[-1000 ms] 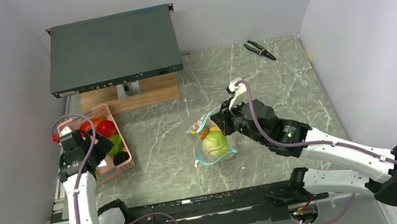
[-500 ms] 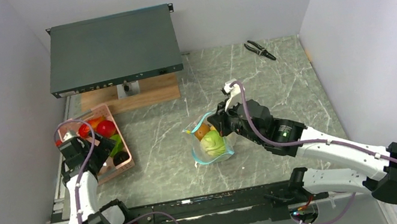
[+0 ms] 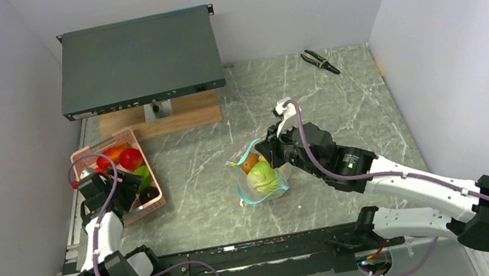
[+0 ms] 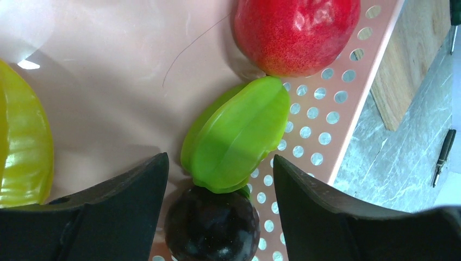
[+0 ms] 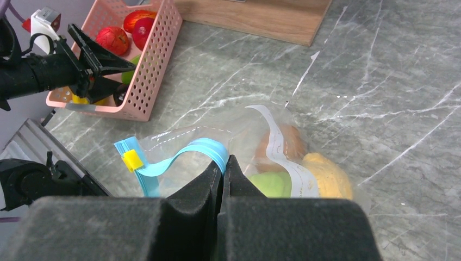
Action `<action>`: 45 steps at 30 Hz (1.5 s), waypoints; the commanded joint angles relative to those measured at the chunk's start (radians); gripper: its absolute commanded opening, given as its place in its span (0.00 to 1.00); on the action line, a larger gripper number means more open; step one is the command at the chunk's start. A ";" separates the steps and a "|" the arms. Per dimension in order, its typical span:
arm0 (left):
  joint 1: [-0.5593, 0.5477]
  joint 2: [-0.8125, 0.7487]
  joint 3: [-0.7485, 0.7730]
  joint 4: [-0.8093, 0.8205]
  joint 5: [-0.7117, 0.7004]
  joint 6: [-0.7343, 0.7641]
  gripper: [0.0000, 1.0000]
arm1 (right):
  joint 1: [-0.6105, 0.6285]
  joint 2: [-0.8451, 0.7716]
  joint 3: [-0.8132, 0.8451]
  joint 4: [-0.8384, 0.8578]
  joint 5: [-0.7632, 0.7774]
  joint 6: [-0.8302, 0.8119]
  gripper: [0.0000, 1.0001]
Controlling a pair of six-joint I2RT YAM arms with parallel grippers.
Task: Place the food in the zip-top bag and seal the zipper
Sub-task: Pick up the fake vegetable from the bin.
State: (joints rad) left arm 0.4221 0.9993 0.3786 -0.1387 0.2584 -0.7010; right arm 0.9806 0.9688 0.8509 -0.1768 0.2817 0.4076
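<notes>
From above, the bag (image 3: 257, 194) lies crumpled near the middle of the table (image 3: 194, 169), clear with a teal edge. A round green piece (image 3: 264, 177) and an orange-brown piece (image 3: 251, 161) show through it. The right end effector (image 3: 269, 159) sits at the bag's upper right edge. At the table's left edge, the left end effector (image 3: 135, 190) reaches into a pink basket (image 3: 111, 136) holding more food (image 3: 130, 158).

The left wrist view looks onto the basket's floor. The end effector's fingers (image 4: 108, 217) stand wide apart. Between them lie the lower end of a ridged bright green fruit (image 4: 236, 136) and, touching it from below, a glossy dark purple fruit (image 4: 212, 225). Whether either finger touches them I cannot tell. A speckled red fruit (image 4: 296, 32) rests just beyond the green one, against the perforated wall. A yellow-green fruit (image 4: 24, 152) is cut off by the left edge.

In the right wrist view, the end effector is closed tight on the zipper (image 5: 185, 155). The zipper is a teal strip that arches up from a yellow slider (image 5: 132, 160) to the fingertips. Behind it, green, orange-brown and yellow (image 5: 326, 176) pieces lie inside the wrinkled film.
</notes>
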 commanded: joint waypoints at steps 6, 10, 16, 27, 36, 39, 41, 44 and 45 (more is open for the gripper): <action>0.006 -0.006 -0.037 0.130 -0.042 -0.073 0.70 | -0.003 0.022 0.013 0.076 -0.016 -0.004 0.00; 0.006 0.038 -0.025 0.177 -0.028 -0.077 0.73 | -0.003 0.026 0.008 0.088 -0.022 0.002 0.00; 0.001 0.077 -0.039 0.234 0.021 -0.082 0.68 | -0.004 0.036 0.011 0.090 -0.030 0.003 0.00; -0.046 0.123 -0.002 0.202 0.024 -0.054 0.76 | -0.003 0.028 0.007 0.092 -0.035 0.004 0.00; -0.059 -0.014 -0.028 0.145 -0.089 -0.009 0.52 | -0.003 0.000 -0.005 0.085 -0.030 0.009 0.00; -0.065 -0.058 -0.017 0.101 -0.124 0.016 0.47 | -0.003 0.001 0.003 0.074 -0.033 0.007 0.00; -0.071 -0.082 -0.005 0.073 -0.142 0.028 0.46 | -0.004 -0.001 0.004 0.070 -0.032 0.007 0.00; -0.078 -0.121 0.025 0.018 -0.159 0.052 0.44 | -0.004 -0.008 -0.002 0.074 -0.029 0.010 0.00; -0.081 -0.137 0.034 -0.001 -0.166 0.061 0.43 | -0.003 -0.008 -0.002 0.074 -0.031 0.012 0.00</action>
State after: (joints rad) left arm 0.3511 0.9169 0.3523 -0.0746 0.1432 -0.6937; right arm 0.9806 0.9939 0.8467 -0.1535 0.2523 0.4110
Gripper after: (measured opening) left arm 0.583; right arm 0.007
